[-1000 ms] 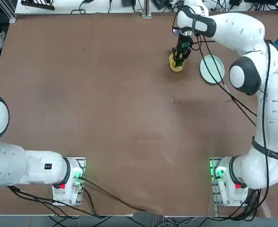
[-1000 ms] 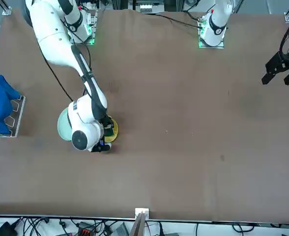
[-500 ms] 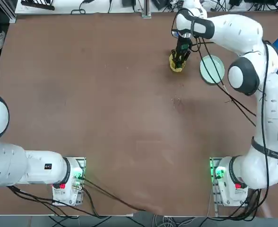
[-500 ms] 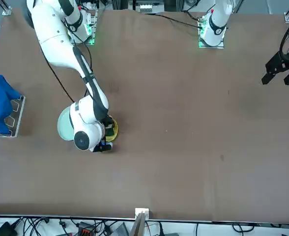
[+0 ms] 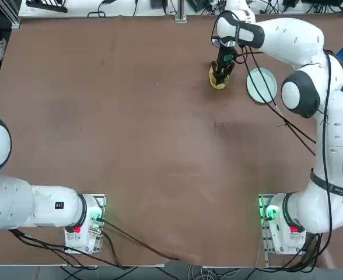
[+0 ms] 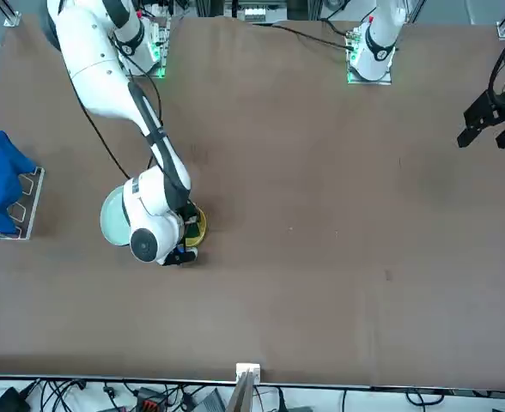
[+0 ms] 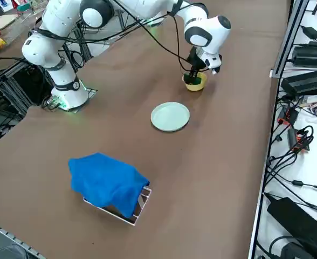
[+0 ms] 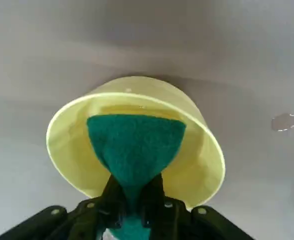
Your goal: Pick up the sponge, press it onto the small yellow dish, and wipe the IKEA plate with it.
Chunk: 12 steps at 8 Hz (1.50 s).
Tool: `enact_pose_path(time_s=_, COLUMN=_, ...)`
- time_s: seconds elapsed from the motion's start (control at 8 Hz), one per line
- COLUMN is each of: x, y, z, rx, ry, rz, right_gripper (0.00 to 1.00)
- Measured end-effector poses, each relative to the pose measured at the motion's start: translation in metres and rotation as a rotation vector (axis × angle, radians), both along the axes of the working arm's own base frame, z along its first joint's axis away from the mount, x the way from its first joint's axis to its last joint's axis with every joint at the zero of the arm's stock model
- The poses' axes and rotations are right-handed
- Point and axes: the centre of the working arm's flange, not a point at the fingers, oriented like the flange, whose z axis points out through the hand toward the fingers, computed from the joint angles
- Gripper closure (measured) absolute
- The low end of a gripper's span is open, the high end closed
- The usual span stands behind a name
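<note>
1 sponge (image 8: pixel 137 145) pinched tight in R gripper (image 8: pixel 132 200), being pressed into yellow dish (image 8: pixel 82 155); next, lift-out & transfer to IKEA plate (image 7: pixel 170 117) needed.

Top view: gripper (image 5: pixel 223 64) covered most of the yellow dish (image 5: pixel 218 83). Front view: arm (image 6: pixel 149 206) hid part of the pale plate (image 6: pixel 113 217). Wrist view: sponge (image 8: pixel 136 145) concealed part of the dish's inside.

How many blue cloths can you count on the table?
1: the blue cloth lies draped over a white wire rack. Anything under it is hidden.
</note>
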Motion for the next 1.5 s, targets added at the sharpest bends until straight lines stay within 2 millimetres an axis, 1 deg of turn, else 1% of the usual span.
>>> enact_pose_path(time_s=1.25, x=0.0008, y=-0.0013, z=-0.0006, rx=0.012, ry=-0.002, rz=0.023, right_gripper=0.84)
enact_pose_path(time_s=1.5, x=0.0039, y=-0.0032, z=0.0032, rx=0.018, ry=-0.008, rz=0.031, right_gripper=0.84)
